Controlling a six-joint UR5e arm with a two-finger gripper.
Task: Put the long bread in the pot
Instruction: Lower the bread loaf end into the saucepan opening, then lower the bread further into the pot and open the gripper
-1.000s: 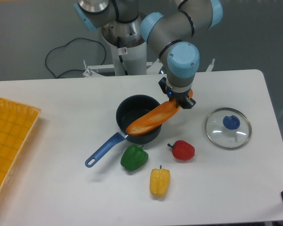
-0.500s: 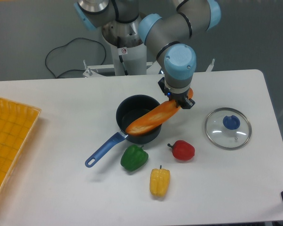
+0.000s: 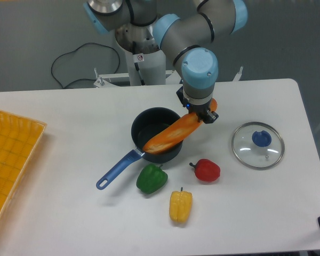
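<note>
One UR5e arm reached in from the far side, its gripper clamped on the right end of the long bread. Loaf was tilted down to the left, its free end over the near rim of the pot; touching or not, couldn't tell. Step in hand: lowering the loaf into the pot. Next move likely called for bringing the low end inside the rim before letting go, since the loaf was longer than the pot is wide and would lean out. Versus a second earlier, the wrist had shifted slightly left and far; loaf tip barely moved. Glass lid lay right; red, green and yellow pepper sat nearer.
</note>
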